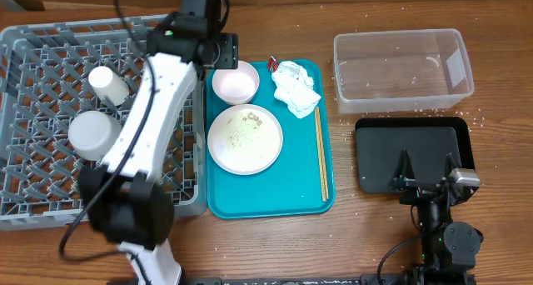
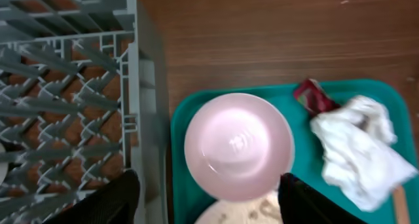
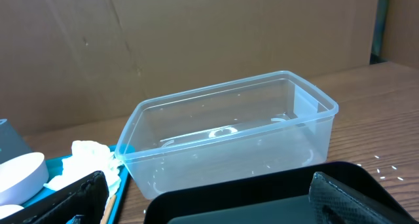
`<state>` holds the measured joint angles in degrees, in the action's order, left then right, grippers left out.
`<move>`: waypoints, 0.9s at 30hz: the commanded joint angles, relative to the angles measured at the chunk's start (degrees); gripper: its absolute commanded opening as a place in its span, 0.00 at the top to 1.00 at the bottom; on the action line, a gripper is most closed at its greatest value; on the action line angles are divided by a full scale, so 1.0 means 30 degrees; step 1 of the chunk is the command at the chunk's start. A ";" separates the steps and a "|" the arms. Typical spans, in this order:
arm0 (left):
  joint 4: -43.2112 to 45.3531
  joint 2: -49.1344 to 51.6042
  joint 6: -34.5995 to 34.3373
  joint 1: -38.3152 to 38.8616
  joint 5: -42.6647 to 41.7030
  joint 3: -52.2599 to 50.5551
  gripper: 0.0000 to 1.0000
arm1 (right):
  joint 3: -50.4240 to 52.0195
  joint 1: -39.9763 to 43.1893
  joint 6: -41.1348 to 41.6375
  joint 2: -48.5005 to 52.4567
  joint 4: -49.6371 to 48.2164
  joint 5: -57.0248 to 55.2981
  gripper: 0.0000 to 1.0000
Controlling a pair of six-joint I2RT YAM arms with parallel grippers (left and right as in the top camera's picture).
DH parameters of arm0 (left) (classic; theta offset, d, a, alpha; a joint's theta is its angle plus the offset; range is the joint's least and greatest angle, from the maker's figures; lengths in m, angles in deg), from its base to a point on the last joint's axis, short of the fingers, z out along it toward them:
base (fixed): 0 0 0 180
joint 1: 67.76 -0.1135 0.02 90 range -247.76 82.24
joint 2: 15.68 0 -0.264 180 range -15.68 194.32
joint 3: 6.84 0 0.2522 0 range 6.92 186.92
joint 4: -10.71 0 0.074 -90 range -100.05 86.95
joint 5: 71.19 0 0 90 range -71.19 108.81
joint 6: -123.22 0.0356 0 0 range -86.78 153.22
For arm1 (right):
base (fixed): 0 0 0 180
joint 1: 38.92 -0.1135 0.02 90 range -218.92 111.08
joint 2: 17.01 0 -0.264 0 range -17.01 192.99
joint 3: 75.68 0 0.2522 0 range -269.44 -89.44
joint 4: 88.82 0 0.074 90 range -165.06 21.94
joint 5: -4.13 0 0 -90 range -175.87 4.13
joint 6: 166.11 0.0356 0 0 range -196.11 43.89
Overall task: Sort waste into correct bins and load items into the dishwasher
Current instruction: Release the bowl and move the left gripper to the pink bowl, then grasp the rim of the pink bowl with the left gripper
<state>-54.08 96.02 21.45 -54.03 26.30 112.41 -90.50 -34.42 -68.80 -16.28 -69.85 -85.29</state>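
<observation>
My left gripper hangs open and empty at the dishwasher rack's right wall, just short of a pale pink bowl on the teal tray. One finger is over the rack wall, the other over the tray. A white plate with food grains lies in front of the bowl. The crumpled napkin and red wrapper lie at the tray's back right. My right gripper stands open over the black bin, behind which is the clear tub.
Two white cups sit in the rack. Wooden chopsticks lie along the right side of the teal tray. Loose grains dot the wood round the bins. My left arm crosses the rack's right side.
</observation>
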 commanded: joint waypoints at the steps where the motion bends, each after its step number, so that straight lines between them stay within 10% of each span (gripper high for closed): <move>1: 0.0845 0.2025 0.0816 -0.0102 0.0801 -0.0146 0.37 | 0.0197 0.0066 -0.0029 -0.0189 -0.0124 -0.0168 0.00; 16: 0.2222 0.3417 0.2259 0.1158 -0.5027 0.0153 0.46 | 0.0197 0.0066 -0.0029 -0.0189 -0.0124 -0.0168 0.00; 27: 0.1224 0.4881 0.2135 0.2069 -0.3388 0.0117 0.44 | 0.0197 0.0066 -0.0029 -0.0189 -0.0131 -0.0168 0.00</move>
<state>-50.21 108.19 27.46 -47.95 15.02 112.04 -90.50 -34.42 -68.82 -16.28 -69.89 -85.29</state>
